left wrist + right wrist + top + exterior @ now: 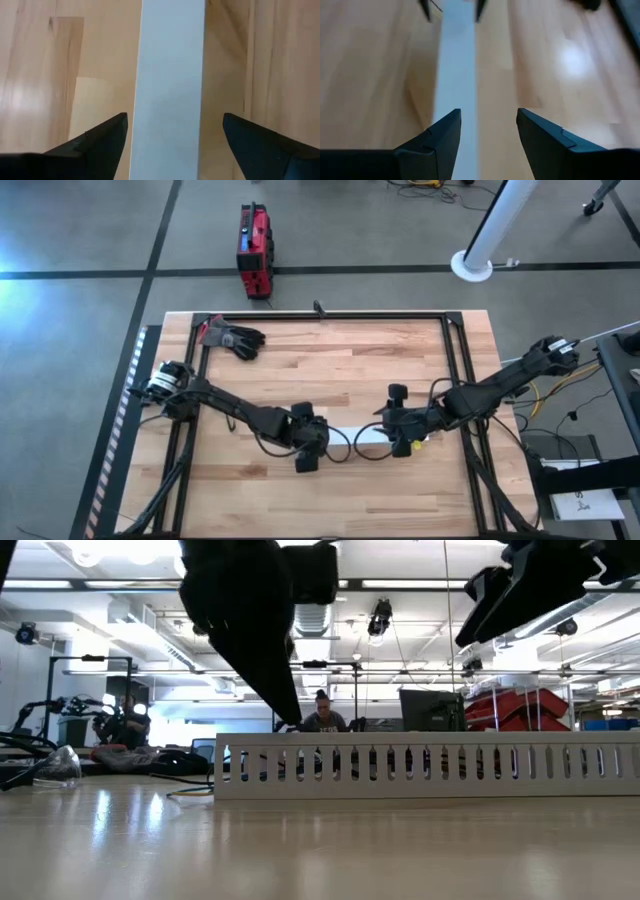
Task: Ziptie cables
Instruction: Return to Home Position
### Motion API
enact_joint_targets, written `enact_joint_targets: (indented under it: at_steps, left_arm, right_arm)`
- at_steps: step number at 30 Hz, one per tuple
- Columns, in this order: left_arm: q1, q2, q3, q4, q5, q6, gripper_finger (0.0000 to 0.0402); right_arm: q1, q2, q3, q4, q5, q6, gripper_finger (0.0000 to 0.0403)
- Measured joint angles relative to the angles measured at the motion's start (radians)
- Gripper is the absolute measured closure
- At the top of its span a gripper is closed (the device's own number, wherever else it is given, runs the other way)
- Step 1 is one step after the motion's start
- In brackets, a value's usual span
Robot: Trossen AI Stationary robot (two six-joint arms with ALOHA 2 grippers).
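Note:
A long white slotted channel [420,765] stands on the wooden table [330,370], near its middle [358,435]. My left gripper [175,135] is open over one end of it, with a finger on either side of its flat white top [170,75]. In the low view the left fingertip [293,715] reaches down to the channel's top edge; I cannot tell whether it touches. My right gripper [489,120] is open above the channel's other end [400,432], higher up. Black cables loop near both grippers. A thin strand [190,792] lies by the channel's left end.
A pair of black gloves [235,338] lies at the table's far left. A black frame [330,317] runs around the tabletop. A red box [254,250] stands on the floor beyond the far edge. A person [322,715] sits in the room behind.

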Motion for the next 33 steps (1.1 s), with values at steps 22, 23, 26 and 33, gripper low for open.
enact_joint_targets:
  at_steps: [22, 23, 26, 33]
  left_arm:
    - [-0.057, -0.022, -0.274, 0.050, -0.095, -0.351, 0.0090]
    - [-0.068, -0.031, -0.282, 0.045, -0.102, -0.351, 0.0090]
    - [-0.108, -0.082, -0.314, 0.022, -0.127, -0.350, 0.0091]
    - [-0.177, -0.352, -0.444, 0.077, -0.259, -0.388, 0.0107]
  right_arm:
    - [0.120, 0.000, -0.365, 0.600, -0.148, 0.302, 0.0259]
    - [0.123, 0.000, -0.365, 0.601, -0.147, 0.302, 0.0267]
    - [0.127, 0.000, -0.365, 0.601, -0.146, 0.297, 0.0296]
    - [0.124, -0.006, -0.322, 0.594, -0.145, 0.205, 0.0374]
